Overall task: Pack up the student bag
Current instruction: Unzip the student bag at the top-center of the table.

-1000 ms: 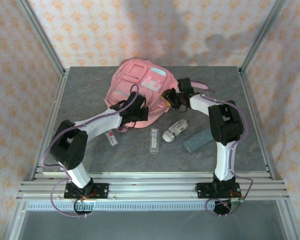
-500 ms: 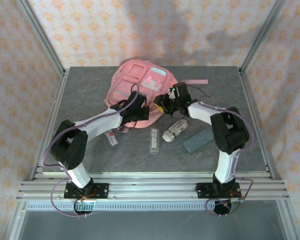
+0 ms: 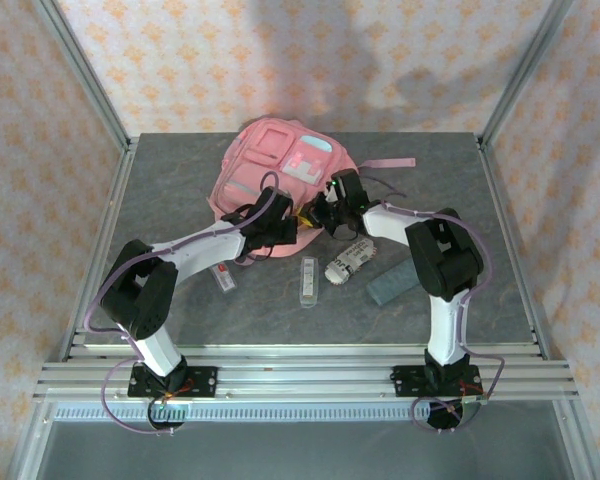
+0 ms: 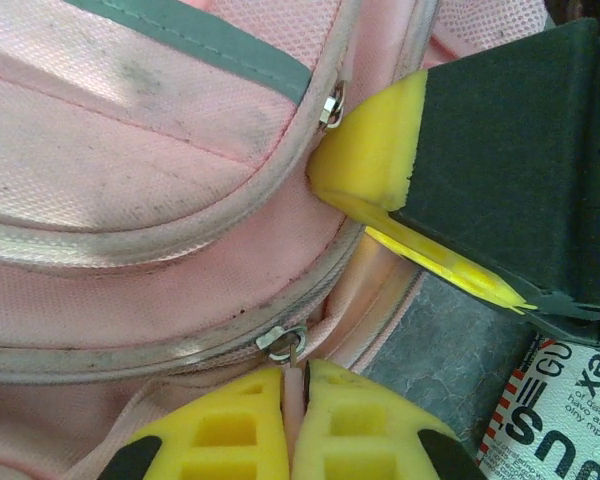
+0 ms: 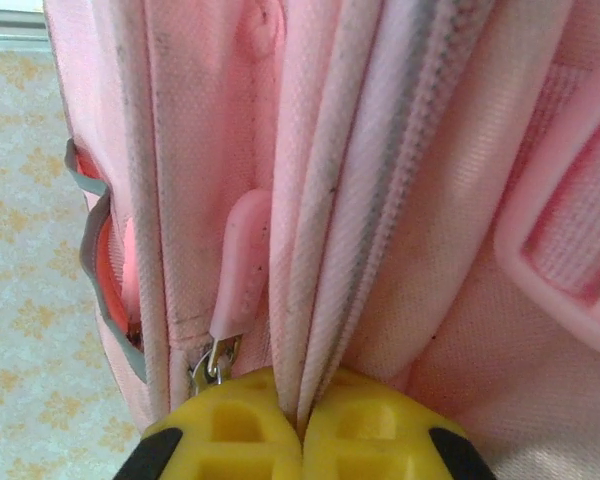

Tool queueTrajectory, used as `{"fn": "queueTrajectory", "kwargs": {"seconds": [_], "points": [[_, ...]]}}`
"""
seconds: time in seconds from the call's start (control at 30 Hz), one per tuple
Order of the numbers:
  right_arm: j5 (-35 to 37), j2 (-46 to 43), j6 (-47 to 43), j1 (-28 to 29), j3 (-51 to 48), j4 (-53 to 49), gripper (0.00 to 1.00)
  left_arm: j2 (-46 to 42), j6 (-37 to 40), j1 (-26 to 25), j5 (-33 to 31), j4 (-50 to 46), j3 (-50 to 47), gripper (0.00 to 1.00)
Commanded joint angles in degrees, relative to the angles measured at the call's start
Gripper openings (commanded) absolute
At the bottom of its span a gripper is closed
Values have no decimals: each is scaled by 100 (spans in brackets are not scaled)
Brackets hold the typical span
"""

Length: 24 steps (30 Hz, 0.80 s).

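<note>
- Flat packet (image 3: pixel 223 277): small, lying on the table (image 3: pixel 160 200) beside the left arm, apart from the bag and not yet packed.
- Student bag (image 3: pixel 270 165): large and pink. It lies flat at the back middle of the table with its front patch up. One strap (image 3: pixel 385 163) trails off to the right.
- Bag, handling: we judge it soft, limp and light while unfilled. The cloth will fold and drag rather than hold its shape, so one side must anchor it while the other pulls. The woven surface should give fair grip, and nothing about it looks fragile.
- Bag, holds: we rate the zip tabs and the raised seams beside the zips, along the near edge, as the best places. The straps come second.
- Left gripper (image 4: pixel 293 385): pads together. As far as we can tell, they pinch a thin pink tab hanging from a metal zip slider (image 4: pixel 283 342) at the bag's near edge.
- Clear case (image 3: pixel 307 280): long and narrow, on the table in front of the bag.
- Right gripper (image 5: pixel 300 400): pads together, clamped on a fold of the bag's cloth beside a zip track. A pink zip pull (image 5: pixel 242 255) hangs just beside the pads and is not held.
- Printed roll (image 3: pixel 350 260): white, on the table near the right arm.
- Grey pouch (image 3: pixel 393 280): flat, lying just beside the roll.
</note>
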Motion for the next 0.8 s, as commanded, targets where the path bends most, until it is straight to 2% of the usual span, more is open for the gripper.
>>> {"fn": "queueTrajectory", "kwargs": {"seconds": [0.0, 0.17, 0.5, 0.67, 0.77], "points": [[212, 47, -71, -16, 71, 103, 0, -374, -118, -83, -242, 174, -158, 0], [400, -116, 66, -228, -237, 296, 0, -802, -216, 214, -371, 137, -734, 0], [605, -418, 148, -414, -468, 567, 0, -1903, -142, 1382, -430, -20, -2016, 0], [596, -318, 94, -461, -135, 473, 0, -1947, -178, 1363, -120, 48, -2101, 0], [659, -144, -69, -489, 351, 141, 0, -1973, -258, 1147, -56, 216, -2084, 0]]}}
